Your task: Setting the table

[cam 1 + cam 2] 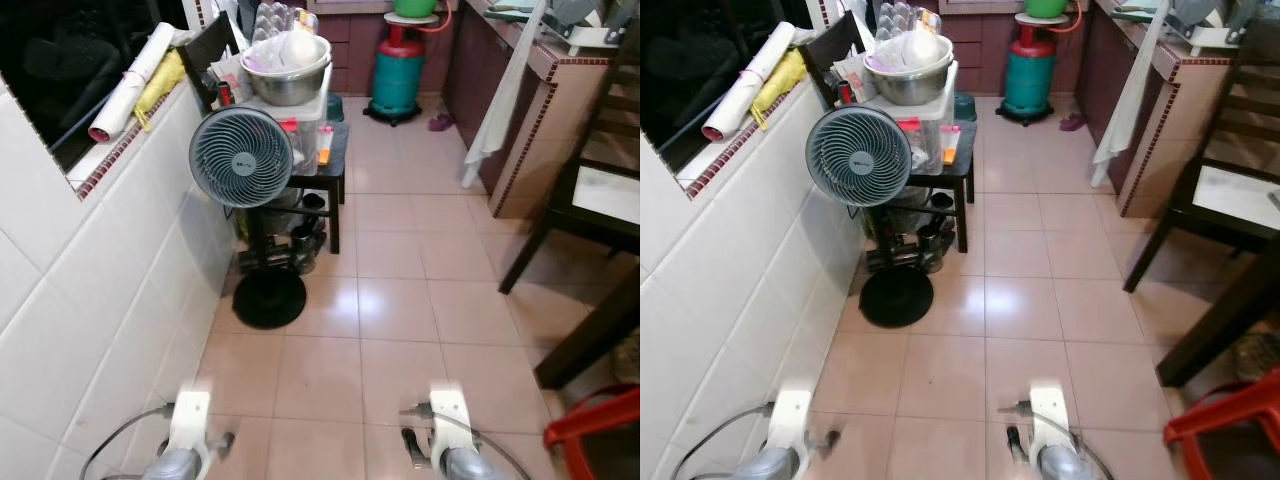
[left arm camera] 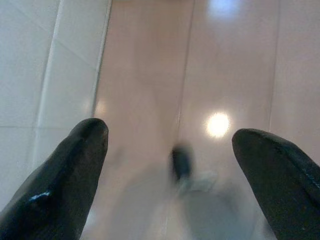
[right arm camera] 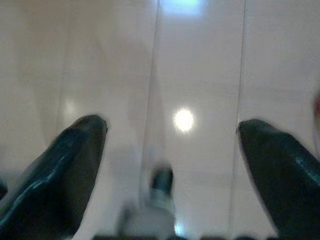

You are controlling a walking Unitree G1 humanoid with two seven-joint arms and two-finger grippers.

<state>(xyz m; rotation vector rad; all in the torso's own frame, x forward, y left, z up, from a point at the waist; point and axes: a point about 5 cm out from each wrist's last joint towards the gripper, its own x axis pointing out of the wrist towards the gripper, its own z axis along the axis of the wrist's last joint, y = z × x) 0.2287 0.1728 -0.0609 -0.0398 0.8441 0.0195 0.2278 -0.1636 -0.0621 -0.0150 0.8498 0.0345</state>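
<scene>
The right claw (image 3: 172, 150) points down at a floor (image 3: 200, 65) of pale pinkish-beige tiles. Its two black fingers (image 3: 60, 170) stand wide apart, with nothing between them, one at each side of the frame. Thin grout lines run across the glossy tiles. A small round spot of reflected light (image 3: 183, 120) shines on the floor between the fingers, and a softer bluish-white glare (image 3: 180, 6) sits further off. A small blurred shape, dark above and pale below (image 3: 159, 187), lies close by between the fingers; too smeared to identify.
</scene>
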